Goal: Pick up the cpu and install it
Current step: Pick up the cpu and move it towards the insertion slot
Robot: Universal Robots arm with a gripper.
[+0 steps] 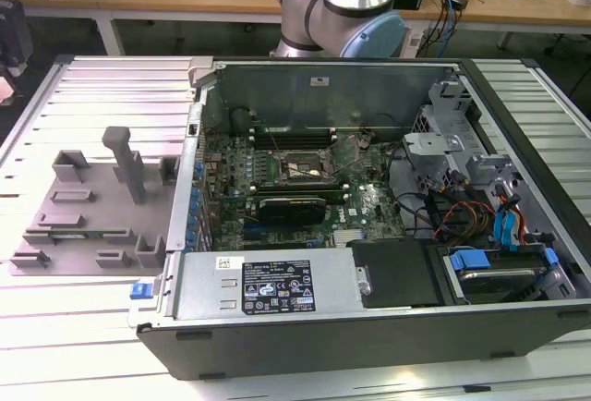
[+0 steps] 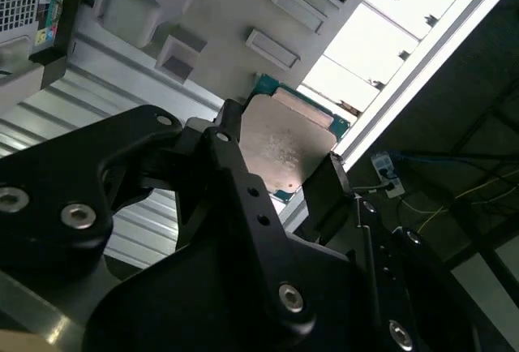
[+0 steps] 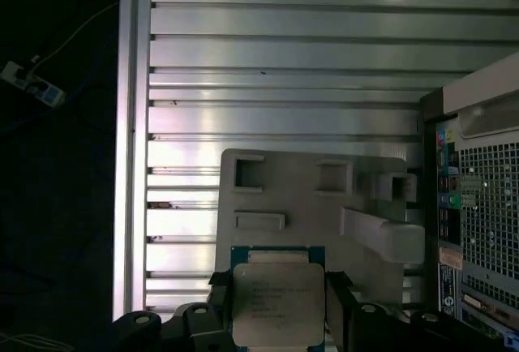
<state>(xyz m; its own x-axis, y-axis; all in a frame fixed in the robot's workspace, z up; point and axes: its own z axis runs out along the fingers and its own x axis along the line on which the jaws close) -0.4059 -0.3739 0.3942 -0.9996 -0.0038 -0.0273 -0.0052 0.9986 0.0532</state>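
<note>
In both wrist views my gripper [image 3: 277,303] [image 2: 284,161] is shut on the cpu [image 3: 276,299] [image 2: 285,143], a flat square chip with a dull silver top and a green edge. One black finger [image 2: 231,137] presses each opposite side of the chip. The held cpu hangs well above the grey fixture plate [image 3: 324,198] and the slatted table. In the exterior view the black socket frame [image 1: 303,168] sits on the motherboard inside the open computer case [image 1: 369,318]. The arm [image 1: 355,4] rises out of the exterior view behind the case.
The grey fixture plate [image 1: 92,207] with raised blocks lies on the slatted metal table [image 1: 83,96] at the exterior view's left of the case. Inside the case are cables [image 1: 462,212], a drive bay [image 1: 499,267] and a power supply [image 1: 277,285]. A cluttered bench stands behind.
</note>
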